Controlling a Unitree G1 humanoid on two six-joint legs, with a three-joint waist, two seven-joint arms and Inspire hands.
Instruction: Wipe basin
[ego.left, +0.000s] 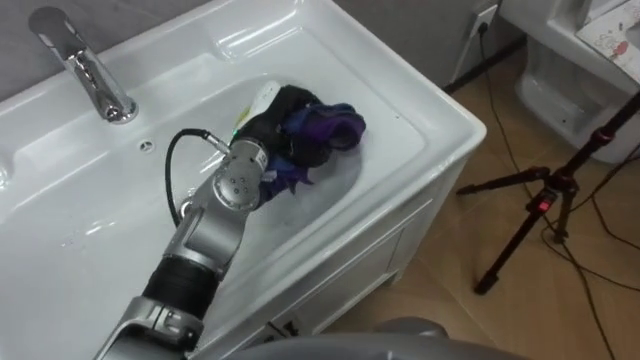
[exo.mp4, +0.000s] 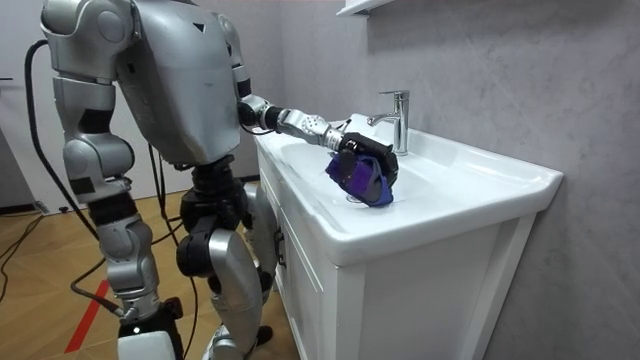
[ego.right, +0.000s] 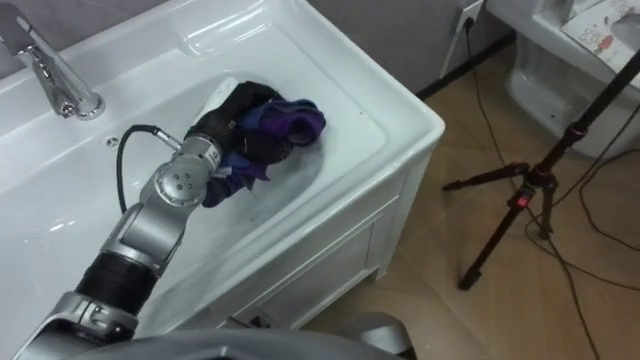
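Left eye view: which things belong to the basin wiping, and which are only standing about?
For the job: basin, purple cloth, left robot hand.
Just about: tap, tripod, wall socket.

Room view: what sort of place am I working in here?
Probably a bathroom set-up inside a test room: a white basin with a chrome tap sits on a white cabinet, but a black tripod stands on the wood floor beside it.

Silver-grey shell, black ribbed joints, black wrist cable, dark left hand (ego.left: 272, 122)
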